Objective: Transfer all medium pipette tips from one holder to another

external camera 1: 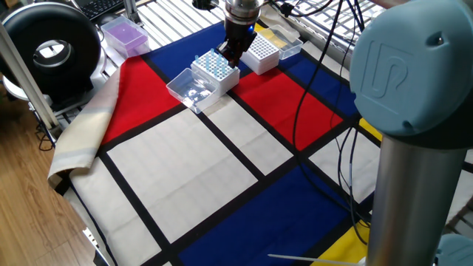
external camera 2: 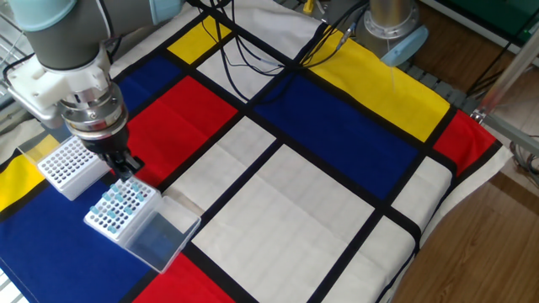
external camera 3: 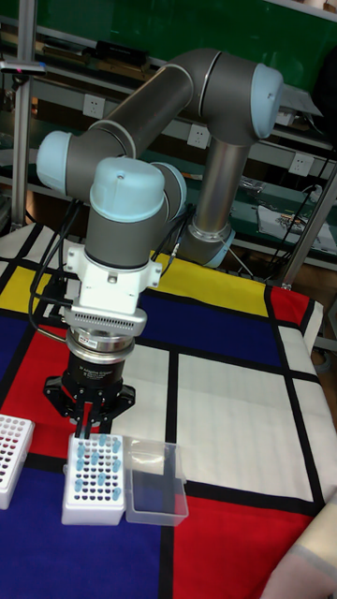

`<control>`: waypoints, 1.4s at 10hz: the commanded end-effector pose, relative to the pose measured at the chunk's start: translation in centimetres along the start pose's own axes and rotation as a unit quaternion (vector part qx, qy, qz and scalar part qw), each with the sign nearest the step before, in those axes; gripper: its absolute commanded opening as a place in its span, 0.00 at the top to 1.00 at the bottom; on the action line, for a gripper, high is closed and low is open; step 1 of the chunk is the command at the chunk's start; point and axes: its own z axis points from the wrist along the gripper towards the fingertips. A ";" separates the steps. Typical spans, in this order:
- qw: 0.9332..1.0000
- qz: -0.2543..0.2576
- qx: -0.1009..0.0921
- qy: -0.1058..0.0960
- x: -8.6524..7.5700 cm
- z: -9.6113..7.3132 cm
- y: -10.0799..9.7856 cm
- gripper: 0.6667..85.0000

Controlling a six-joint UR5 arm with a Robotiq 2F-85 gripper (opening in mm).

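On the left stands the empty white holder (external camera 3: 9,459). Beside it, my end effector (external camera 3: 87,432) hangs over the far edge of the rack (external camera 3: 95,487) holding the medium pipette tips (external camera 3: 97,465); whether its fingers grip anything, I cannot tell.

Below the black metal pincer (external camera 3: 86,432): white matt plastic holder (external camera 3: 95,479), clear glossy plastic lid (external camera 3: 155,482), translucent pale-blue tips (external camera 3: 97,460), matt cloth (external camera 2: 320,194) covering the bench.

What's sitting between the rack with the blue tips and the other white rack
Only the tool stands over that gap; under it the blue cloth looks bare, seen best in the other fixed view, between tip rack and white rack.
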 end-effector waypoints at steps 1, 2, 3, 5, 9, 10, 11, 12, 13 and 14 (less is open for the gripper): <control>1.000 0.006 -0.007 -0.016 -0.9 -0.2 0.3 0.99; 1.000 0.007 -0.009 -0.023 -1.3 -0.3 0.4 0.99; 0.999 0.008 -0.012 -0.031 -1.8 -0.4 0.7 0.99; 0.999 0.015 -0.021 -0.034 -2.3 -1.0 1.4 0.99; 0.999 0.021 -0.026 -0.025 -2.2 -2.2 2.2 0.99; 0.999 0.022 -0.023 -0.020 -2.2 -2.6 2.2 0.99; 0.999 0.022 -0.023 -0.017 -2.1 -3.0 2.2 0.99; 0.999 0.022 -0.023 -0.016 -2.1 -3.2 2.3 0.99; 0.999 0.023 -0.023 -0.014 -2.1 -3.4 2.4 0.99; 0.999 0.023 -0.020 -0.012 -2.2 -3.8 2.4 0.99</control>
